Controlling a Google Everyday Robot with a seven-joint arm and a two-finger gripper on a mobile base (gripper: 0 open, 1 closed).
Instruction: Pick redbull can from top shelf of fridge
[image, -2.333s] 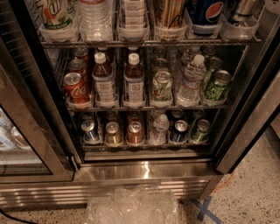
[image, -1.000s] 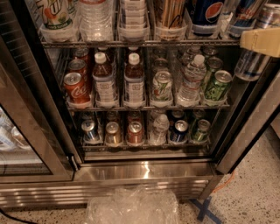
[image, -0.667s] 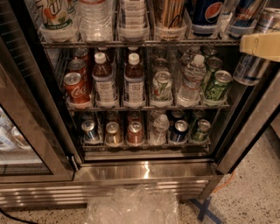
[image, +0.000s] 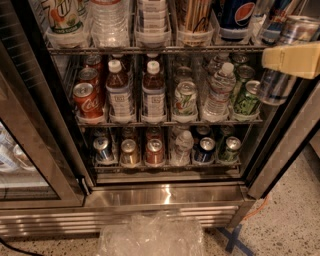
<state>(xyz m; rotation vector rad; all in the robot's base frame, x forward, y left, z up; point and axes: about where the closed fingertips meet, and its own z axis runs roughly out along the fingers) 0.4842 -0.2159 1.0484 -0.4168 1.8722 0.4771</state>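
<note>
The fridge (image: 165, 196) stands open with its dark interior and wire racks in view. The top shelf (image: 200, 49) carries clear trays with tall cans and bottles. My gripper (image: 289, 61) is at the right edge, in front of the shelf's right end. Its cream finger pad (image: 295, 59) lies across the redbull can (image: 276, 86), a slim silver and blue can with a silver top. The can is held upright, clear of the rack and lower than the top shelf's trays. The other finger is hidden behind the can.
A Pepsi can (image: 235, 15) and another blue can (image: 276, 22) stand on the top shelf near the gripper. Bottles and a Coke can (image: 86, 100) fill the middle rack. The steel door frame (image: 285, 145) runs at the right, the glass door (image: 30, 150) at the left. A plastic bag (image: 150, 235) lies on the floor.
The gripper was out of view 2.3 s ago. It then appeared at the right holding the can, and it has since moved down and slightly left with it.
</note>
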